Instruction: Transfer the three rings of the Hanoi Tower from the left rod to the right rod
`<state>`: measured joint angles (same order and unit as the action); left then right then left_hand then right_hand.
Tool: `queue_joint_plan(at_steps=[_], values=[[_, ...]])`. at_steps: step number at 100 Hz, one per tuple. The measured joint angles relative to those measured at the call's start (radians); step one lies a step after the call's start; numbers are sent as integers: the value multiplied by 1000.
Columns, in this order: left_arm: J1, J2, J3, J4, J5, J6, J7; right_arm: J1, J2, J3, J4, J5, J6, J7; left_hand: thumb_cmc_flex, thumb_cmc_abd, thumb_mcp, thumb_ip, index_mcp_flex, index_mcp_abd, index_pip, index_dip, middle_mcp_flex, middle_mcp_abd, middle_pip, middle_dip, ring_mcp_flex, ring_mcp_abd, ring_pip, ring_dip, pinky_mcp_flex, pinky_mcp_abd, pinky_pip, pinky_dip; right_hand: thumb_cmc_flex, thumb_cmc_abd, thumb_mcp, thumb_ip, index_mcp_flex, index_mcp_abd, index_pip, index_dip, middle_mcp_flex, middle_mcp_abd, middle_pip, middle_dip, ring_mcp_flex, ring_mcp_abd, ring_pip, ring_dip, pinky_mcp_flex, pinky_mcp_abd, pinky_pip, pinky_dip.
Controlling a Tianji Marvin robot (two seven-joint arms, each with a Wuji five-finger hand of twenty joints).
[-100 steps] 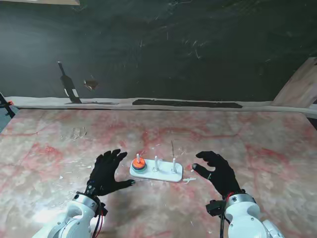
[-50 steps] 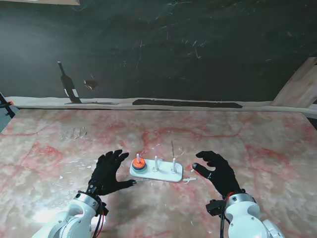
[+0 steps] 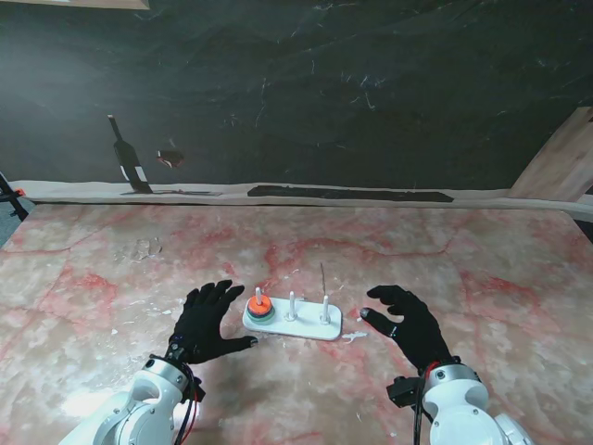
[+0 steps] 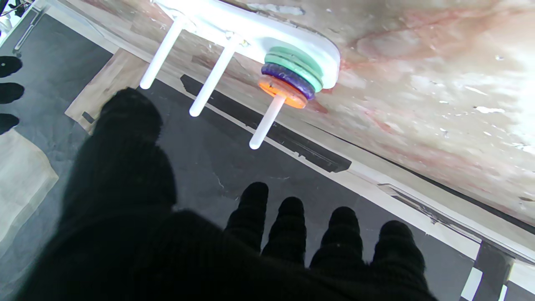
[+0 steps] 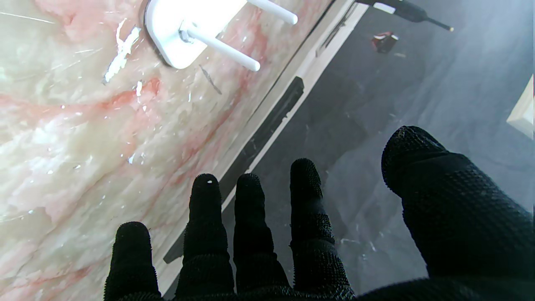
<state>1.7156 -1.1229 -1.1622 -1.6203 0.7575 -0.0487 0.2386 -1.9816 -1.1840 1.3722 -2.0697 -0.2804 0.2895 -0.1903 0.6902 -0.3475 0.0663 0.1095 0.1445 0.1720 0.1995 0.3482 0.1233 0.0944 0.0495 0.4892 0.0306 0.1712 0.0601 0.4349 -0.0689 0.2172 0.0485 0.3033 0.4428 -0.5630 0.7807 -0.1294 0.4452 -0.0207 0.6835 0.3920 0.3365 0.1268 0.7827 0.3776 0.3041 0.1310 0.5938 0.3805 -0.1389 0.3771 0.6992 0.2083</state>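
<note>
On a pink marbled table (image 3: pixel 482 269), two black-gloved robot hands flank a small white base (image 3: pixel 306 325) with three upright rods. The left hand (image 3: pixel 206 322) hovers palm down just beside the base's left end, fingers spread and empty, thumb reaching toward it. The right hand (image 3: pixel 409 324) sits near the right end, fingers likewise apart, holding nothing. All three rings (image 4: pixel 290 75), green at the base, purple, then orange on top, are stacked on the left rod (image 3: pixel 258 297); the middle and right rod (image 3: pixel 325 309) stand bare.
</note>
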Motion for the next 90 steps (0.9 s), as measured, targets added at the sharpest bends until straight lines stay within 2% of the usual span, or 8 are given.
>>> queue_joint_plan(at_steps=[12, 24, 33, 38, 57, 71, 78, 90], values=[[-42, 0, 19, 57, -6, 5, -2, -2, 1, 2, -1, 2, -5, 4, 15, -68, 0, 0, 0, -16, -66, -20, 0, 0, 0, -39, 0, -4, 0, 0, 0, -3, 3, 12, 0, 0, 0, 0, 0, 0, 0, 0, 0, 0, 0, 0, 0, 0, 0, 0, 0, 0, 0, 0], [-110, 0, 45, 143, -30, 14, -28, -2, 1, 7, -1, 12, -7, 14, 27, -117, 0, -46, -1, -28, -178, -37, 0, 0, 1, -86, 0, -18, 0, -12, 0, -12, 3, 12, 0, 0, 0, 0, 0, 0, 0, 0, 0, 0, 0, 0, 0, 0, 0, 0, 0, 0, 0, -1], [-163, 0, 67, 210, -88, 10, -52, 0, 2, 9, 1, 19, -4, 20, 27, -145, 0, -62, -1, -46, -210, -134, 0, 0, 1, -101, 0, -25, 0, -29, 3, -23, 0, 12, 0, 0, 0, 0, 0, 0, 0, 0, 0, 0, 0, 0, 0, 0, 0, 0, 0, 0, 0, -1], [-191, 0, 79, 244, -107, 3, -66, 1, 2, 11, 2, 21, -2, 22, 27, -162, 1, -84, -1, -46, -210, -181, 0, -2, 1, -123, 0, -29, 0, -48, 5, -24, -1, 10, 0, 0, 0, 0, 0, 0, 0, 0, 0, 0, 0, 0, 0, 0, 0, 0, 0, 0, 0, -2], [-303, 9, 148, 347, -110, -24, -150, 1, 2, 19, 3, 29, 7, 25, 27, -183, 1, -86, -1, -48, -211, -241, 0, -59, 0, -146, 1, -52, 0, -69, 9, -28, -11, -11, 0, 1, 0, 0, 0, 0, 0, 0, 0, 0, 0, 0, 1, 0, 0, 0, -1, 0, 0, -14], [-399, 11, 221, 437, -126, -36, -176, 1, 2, 19, 3, 30, 12, 26, 25, -199, 12, -96, -1, -49, -211, -242, 0, -73, 0, -143, 1, -67, 0, -70, 10, -38, -12, -26, 0, 1, 0, 0, 0, 0, 0, 0, 0, 0, 0, 0, 1, 0, -1, 0, -1, 0, 0, -16], [-429, 11, 241, 465, -134, -40, -177, 2, 3, 18, 4, 30, 15, 27, -11, -226, 118, -111, -1, -49, -211, -242, 0, -73, 0, -116, 1, -67, -1, -51, 11, -38, -13, -39, 0, 1, 0, 0, 0, 0, 0, 0, -1, 0, 0, 0, -5, 0, -2, 0, -1, 0, 0, -25], [-465, 9, 280, 496, -135, -38, -174, 9, 3, 17, 8, 29, 20, 35, -16, -235, 174, -111, -1, -49, -211, -242, 0, -73, 0, -72, 1, -67, -1, -9, 11, -38, -13, -47, 0, 1, 0, 0, 0, 0, -1, 0, -1, 0, -1, 0, -10, 0, -2, -1, -1, 0, 0, -25]])
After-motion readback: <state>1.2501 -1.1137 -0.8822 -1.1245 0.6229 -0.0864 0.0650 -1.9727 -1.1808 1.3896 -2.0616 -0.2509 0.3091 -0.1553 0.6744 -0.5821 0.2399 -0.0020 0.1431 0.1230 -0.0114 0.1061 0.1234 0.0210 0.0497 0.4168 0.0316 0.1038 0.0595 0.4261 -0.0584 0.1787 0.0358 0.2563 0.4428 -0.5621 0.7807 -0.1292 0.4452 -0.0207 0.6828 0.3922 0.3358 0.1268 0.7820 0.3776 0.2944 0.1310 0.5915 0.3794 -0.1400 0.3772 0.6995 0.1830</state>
